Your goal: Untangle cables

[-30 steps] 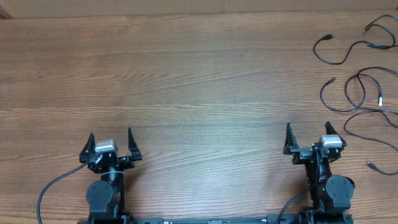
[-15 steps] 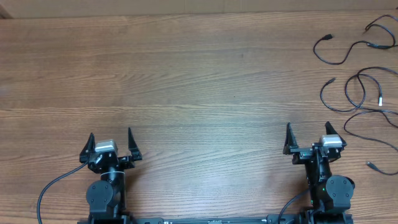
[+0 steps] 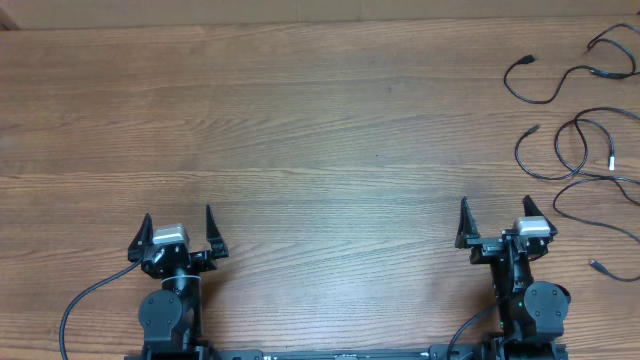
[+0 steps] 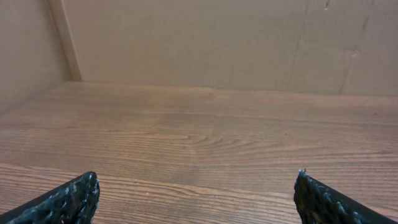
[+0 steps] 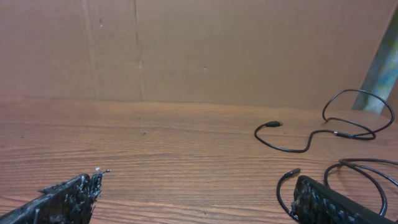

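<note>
At the overhead view's 2-to-4 o'clock margin, the cables (image 3: 575, 150) lie as loose black curls on the table (image 3: 300, 120), with several small plug ends showing and some loops running off the frame edge. The table is brown wood-grain board, its grain running from 9 to 3 o'clock, matte and evenly lit. A wall of plain tan cardboard (image 4: 205, 43) rises along its 12 o'clock edge, with vertical seams and a corner fold toward 10 o'clock in the left wrist view. The left pincer (image 3: 178, 214), at 7 o'clock, is released, jaws spread wide over bare wood, well apart from the cables. The right pincer (image 3: 495, 201), at 5 o'clock, is likewise released, near the closest loop but not touching it.
</note>
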Robot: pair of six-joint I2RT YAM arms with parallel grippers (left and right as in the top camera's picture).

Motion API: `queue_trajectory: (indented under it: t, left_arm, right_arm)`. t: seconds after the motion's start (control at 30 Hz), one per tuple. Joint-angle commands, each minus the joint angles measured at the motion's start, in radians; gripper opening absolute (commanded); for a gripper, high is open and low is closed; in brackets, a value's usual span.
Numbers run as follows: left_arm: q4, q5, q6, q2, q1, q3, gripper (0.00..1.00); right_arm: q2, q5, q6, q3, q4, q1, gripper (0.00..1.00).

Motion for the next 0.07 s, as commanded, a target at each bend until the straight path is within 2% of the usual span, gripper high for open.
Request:
queue_trajectory:
  t: [0.0, 0.03]
  left_arm:
    - [0.0, 0.008, 0.019, -0.009, 0.005, -0.003, 1.0]
    - [0.0, 0.008, 0.019, -0.009, 0.005, -0.003, 1.0]
  right_arm:
    - [-0.009, 0.01, 0.003, -0.01, 0.006, 0.005, 1.0]
    - [-0.009, 0.01, 0.003, -0.01, 0.006, 0.005, 1.0]
